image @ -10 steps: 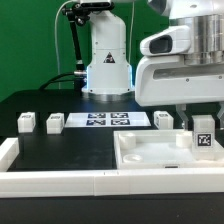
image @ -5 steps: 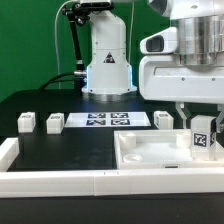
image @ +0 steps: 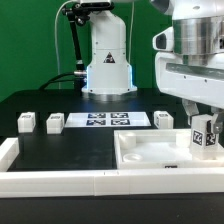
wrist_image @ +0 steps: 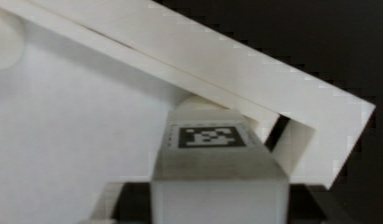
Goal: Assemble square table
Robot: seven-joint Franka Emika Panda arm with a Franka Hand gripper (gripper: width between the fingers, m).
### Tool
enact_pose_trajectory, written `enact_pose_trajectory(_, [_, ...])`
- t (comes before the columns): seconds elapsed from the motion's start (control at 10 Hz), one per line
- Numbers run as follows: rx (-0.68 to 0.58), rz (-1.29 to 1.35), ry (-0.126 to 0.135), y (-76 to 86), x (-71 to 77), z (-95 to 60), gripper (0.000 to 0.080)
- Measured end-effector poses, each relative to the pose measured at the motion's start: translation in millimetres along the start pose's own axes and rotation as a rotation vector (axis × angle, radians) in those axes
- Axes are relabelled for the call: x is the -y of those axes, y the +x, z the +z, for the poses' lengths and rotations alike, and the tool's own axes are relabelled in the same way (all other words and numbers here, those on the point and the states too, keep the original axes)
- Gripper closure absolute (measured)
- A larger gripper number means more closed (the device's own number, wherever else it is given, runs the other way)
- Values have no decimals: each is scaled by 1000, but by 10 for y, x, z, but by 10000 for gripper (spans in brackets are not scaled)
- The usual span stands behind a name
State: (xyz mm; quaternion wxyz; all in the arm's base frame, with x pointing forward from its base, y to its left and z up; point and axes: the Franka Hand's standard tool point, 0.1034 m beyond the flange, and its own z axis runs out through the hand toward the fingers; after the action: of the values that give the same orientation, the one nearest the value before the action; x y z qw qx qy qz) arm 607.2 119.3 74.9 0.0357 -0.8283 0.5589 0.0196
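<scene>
A: Gripper status?
B: The two-finger gripper [image: 203, 127] is clamped on a small white plastic post with a black-and-white tag [image: 203, 141]. There's a jaw on either side. The post is upright, tag facing the exterior camera.
A: Where's that relative to the slab?
B: The large white square plastic slab [image: 140, 152] lies recessed face up on the black table [image: 70, 145], front, at the exterior view's right. The held post hangs under the gripper over the slab's corner at the exterior view's right, lower end inside the rim. Can't tell if it touches the recess floor.
A: Wrist view?
B: Same post [wrist_image: 214, 170], tag showing, just beside the slab's raised rim [wrist_image: 232, 75].
A: Other posts?
B: Three loose on the table: first loose post [image: 27, 122] and second loose post [image: 54, 123] at the exterior view's left, third loose post [image: 163, 119] just behind the slab. The marker board [image: 105, 120] lies between the second and third. A long white rail [image: 60, 182] edges the table front.
</scene>
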Motion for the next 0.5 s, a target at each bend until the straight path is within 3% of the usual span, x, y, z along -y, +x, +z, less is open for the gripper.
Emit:
enact_pose_trajectory(0.3, [9, 32, 3, -7, -1, 4, 507])
enact_pose_trajectory(0.4, [9, -8, 3, -9, -1, 5, 287])
enact_pose_trajectory(0.5, [10, -41, 1, -14, -7, 8, 287])
